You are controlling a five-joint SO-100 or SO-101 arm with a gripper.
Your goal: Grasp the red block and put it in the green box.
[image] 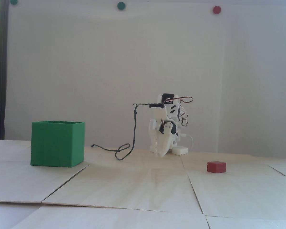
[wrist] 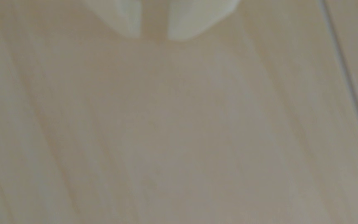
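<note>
While the white arm sits folded low at the middle of the fixed view, its tool (image: 160,153) points down with the tips close to the counter (image: 138,188) — and in the wrist view the two pale fingertips (wrist: 128,19) at the top edge show a narrow strip of bare wood between them, so the tool reads as slightly open and empty. The red block (image: 216,166) lies on the counter at the lower right of the fixed view, well apart from the tool and nearer the camera; the wrist view shows only blurred wood grain and a board seam, no block. The green box (image: 57,146) stands at the left of that frame, open at the top, well apart from both. Nothing of the task looks begun. Risks, as I judge them: the narrow gap would need widening first, or the fingers could land on top of the block and shove it away; a low sweep might catch a plank edge; the dark cable (image: 124,152) looped beside the arm — between it and the box — could snag; and a carry held too low could knock the thin box wall.
</note>
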